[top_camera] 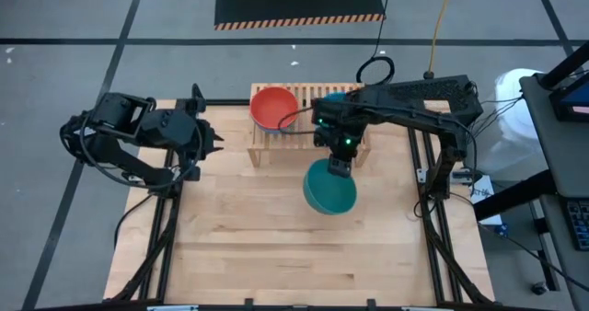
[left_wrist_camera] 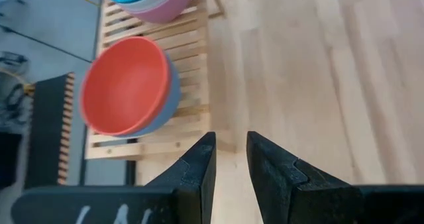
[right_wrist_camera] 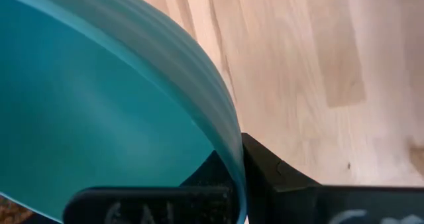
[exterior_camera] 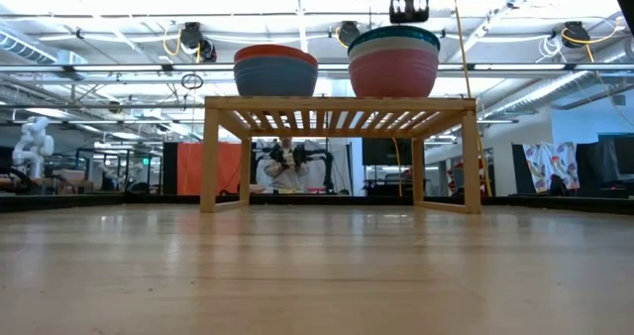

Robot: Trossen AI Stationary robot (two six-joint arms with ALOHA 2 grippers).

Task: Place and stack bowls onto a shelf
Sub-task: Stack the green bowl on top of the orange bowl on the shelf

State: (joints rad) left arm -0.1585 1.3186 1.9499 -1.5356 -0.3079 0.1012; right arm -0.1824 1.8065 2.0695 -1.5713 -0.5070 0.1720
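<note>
The right gripper [top_camera: 340,167] pinches the teal bowl [top_camera: 330,188] by its rim, aloft over the bench [top_camera: 276,247] near the shelf [top_camera: 267,145]; centre it above the pink-bottomed stack [exterior_camera: 393,62] before lowering; the left gripper [top_camera: 213,143] waits, narrowly parted.

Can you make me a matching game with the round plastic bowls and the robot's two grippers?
Things:
1. teal green round plastic bowl
2. red round plastic bowl
3. left gripper
4. pink round plastic bowl

Places or states:
A. bottom of the stack under the right arm, on the light-wood slatted shelf
B. empty, beside the shelf
C. pinched at its rim by the right gripper
D. nested in a blue bowl on the shelf

Pairs: 1-C, 2-D, 3-B, 4-A
</note>
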